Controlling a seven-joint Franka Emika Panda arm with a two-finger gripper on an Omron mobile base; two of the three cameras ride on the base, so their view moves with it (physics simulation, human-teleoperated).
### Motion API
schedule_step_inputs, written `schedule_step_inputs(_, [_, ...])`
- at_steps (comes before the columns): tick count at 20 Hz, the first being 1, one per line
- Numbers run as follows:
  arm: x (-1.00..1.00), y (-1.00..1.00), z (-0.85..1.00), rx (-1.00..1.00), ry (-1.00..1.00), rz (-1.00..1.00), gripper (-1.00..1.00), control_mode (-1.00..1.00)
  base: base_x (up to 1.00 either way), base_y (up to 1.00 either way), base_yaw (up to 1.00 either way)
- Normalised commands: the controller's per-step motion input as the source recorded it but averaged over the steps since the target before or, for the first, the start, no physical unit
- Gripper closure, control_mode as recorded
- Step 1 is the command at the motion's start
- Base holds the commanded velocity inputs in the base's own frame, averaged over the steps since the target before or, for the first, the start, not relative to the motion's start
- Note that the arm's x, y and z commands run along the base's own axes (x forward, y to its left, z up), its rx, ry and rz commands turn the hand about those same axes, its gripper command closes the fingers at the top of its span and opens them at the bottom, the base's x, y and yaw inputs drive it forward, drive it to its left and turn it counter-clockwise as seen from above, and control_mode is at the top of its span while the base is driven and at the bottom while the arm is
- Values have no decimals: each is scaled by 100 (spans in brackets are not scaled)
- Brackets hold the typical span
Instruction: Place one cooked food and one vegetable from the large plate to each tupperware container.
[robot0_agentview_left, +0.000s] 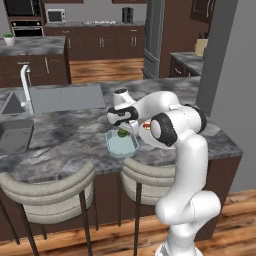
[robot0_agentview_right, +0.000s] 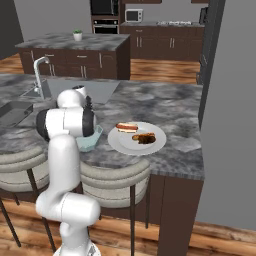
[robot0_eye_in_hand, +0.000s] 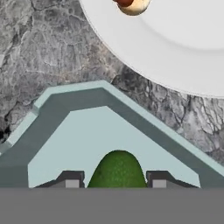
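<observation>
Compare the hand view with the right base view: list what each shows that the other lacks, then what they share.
Hand view alone: the gripper shut on the dark green vegetable, held over the floor of the pale blue-green tub.

Right base view alone: the orange-brown piece on the plate, the faucet, the stools.

Both: the white plate, the sausage bun, the tub, the marbled counter.

surface: grey marbled counter (robot0_agentview_right: 165, 107) | on it: large white plate (robot0_agentview_right: 155, 146) near centre; pale blue-green octagonal tub (robot0_agentview_left: 122, 146) just beside plate at its 9 o'clock in right base view, apart from it; grey rectangular tub (robot0_agentview_left: 14, 135) well apart at counter's 9 o'clock edge
</observation>
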Motion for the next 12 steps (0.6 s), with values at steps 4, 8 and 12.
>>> schedule_step_inputs(4, [27, 17, -62, -1, -1, -7, 100, -100, 0, 0, 0])
schedule_step_inputs(8, [7, 10, -55, 0, -8, -10, 100, -100, 0, 0, 0])
schedule_step_inputs(12, [0, -26, 1, 10, -24, -11, -100, -100, 0, 0, 0])
